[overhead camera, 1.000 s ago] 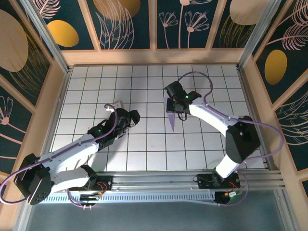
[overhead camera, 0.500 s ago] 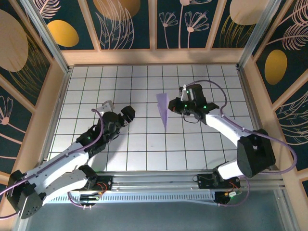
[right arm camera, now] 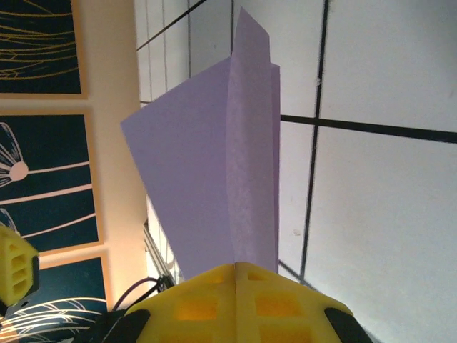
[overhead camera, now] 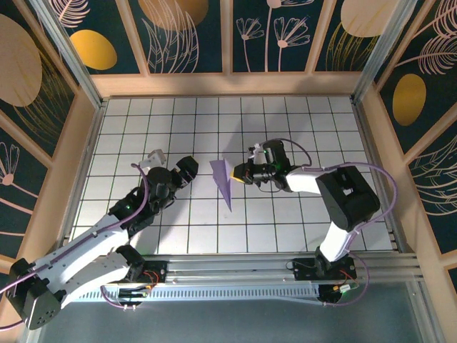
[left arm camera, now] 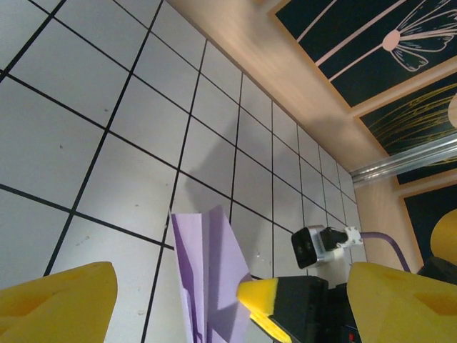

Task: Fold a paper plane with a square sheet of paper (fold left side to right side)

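Note:
The square sheet of paper is folded into a slim, pointed lavender paper plane (overhead camera: 223,182), held edge-up above the tiles with its tip toward the near edge. My right gripper (overhead camera: 240,174) is shut on the plane's right side. In the right wrist view the yellow pads (right arm camera: 207,307) meet on the paper plane (right arm camera: 207,179). My left gripper (overhead camera: 184,174) is open just left of the plane, apart from it. In the left wrist view the paper plane (left arm camera: 211,271) stands between the wide-open left gripper (left arm camera: 230,275) fingers, with the right gripper's yellow tip (left arm camera: 264,296) pinching it.
The white grid-tiled table (overhead camera: 300,214) is ringed by a wooden wall (overhead camera: 228,84) and aluminium posts. Both arm bases sit on the rail (overhead camera: 235,275) at the near edge. The right arm's elbow (overhead camera: 350,196) rises over the right side.
My right gripper has carried the plane left and nearer, toward the left gripper. My left gripper has opened wider and drawn slightly back to the left.

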